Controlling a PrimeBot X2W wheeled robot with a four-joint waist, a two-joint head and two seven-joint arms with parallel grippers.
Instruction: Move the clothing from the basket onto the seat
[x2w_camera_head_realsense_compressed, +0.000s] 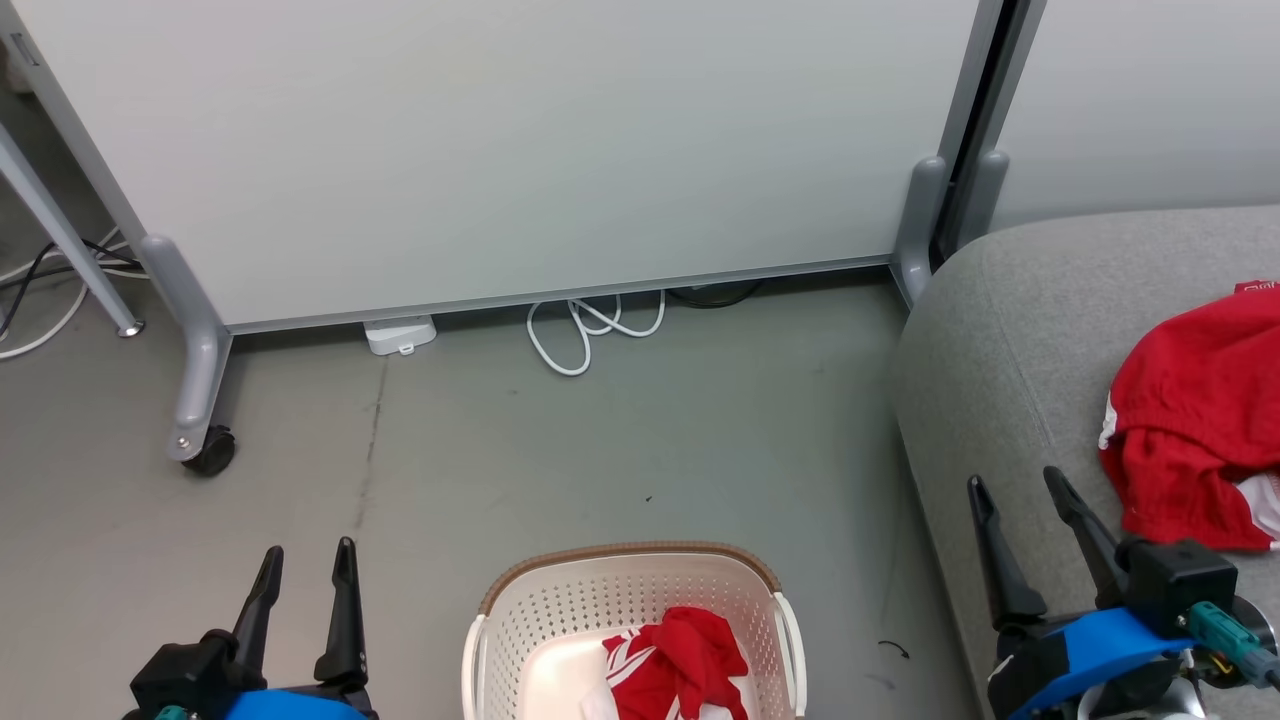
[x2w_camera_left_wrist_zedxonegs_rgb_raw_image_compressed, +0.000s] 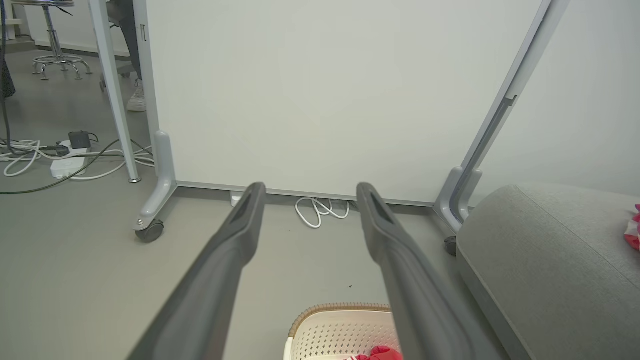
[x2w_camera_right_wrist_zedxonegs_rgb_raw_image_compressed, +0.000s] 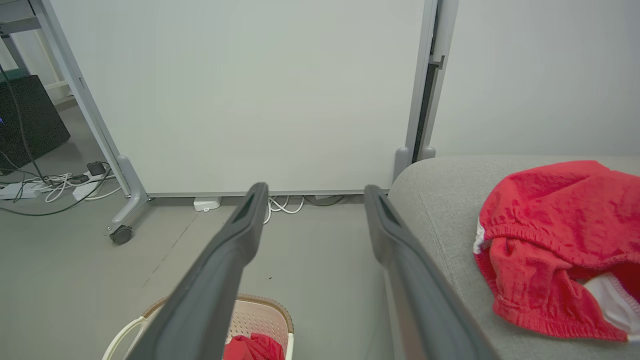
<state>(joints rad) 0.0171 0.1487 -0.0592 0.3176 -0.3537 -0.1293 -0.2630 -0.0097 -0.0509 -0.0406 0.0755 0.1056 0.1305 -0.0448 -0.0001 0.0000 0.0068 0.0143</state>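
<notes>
The cream basket (x2w_camera_head_realsense_compressed: 520, 640) with a brown rim stands on the floor at the bottom centre, and a crumpled red garment with white stripes (x2w_camera_head_realsense_compressed: 680, 665) lies inside it. A second piece of red clothing (x2w_camera_head_realsense_compressed: 1195, 420) lies on the grey seat (x2w_camera_head_realsense_compressed: 1010, 330) at the right. My left gripper (x2w_camera_head_realsense_compressed: 308, 568) hovers open and empty to the left of the basket. My right gripper (x2w_camera_head_realsense_compressed: 1015, 495) is open and empty over the seat's front edge, left of the red garment. The wrist views repeat the basket (x2w_camera_left_wrist_zedxonegs_rgb_raw_image_compressed: 340, 330) (x2w_camera_right_wrist_zedxonegs_rgb_raw_image_compressed: 260, 312), the seat (x2w_camera_left_wrist_zedxonegs_rgb_raw_image_compressed: 540, 260) (x2w_camera_right_wrist_zedxonegs_rgb_raw_image_compressed: 440, 200) and the garment on it (x2w_camera_right_wrist_zedxonegs_rgb_raw_image_compressed: 550, 240).
A white wheeled partition (x2w_camera_head_realsense_compressed: 500, 150) stands ahead, with a caster (x2w_camera_head_realsense_compressed: 208, 450) at its left foot. A coiled white cable (x2w_camera_head_realsense_compressed: 585, 330) and a small white box (x2w_camera_head_realsense_compressed: 400, 333) lie at its base. More cables and a power strip (x2w_camera_left_wrist_zedxonegs_rgb_raw_image_compressed: 65, 165) lie on the floor far left.
</notes>
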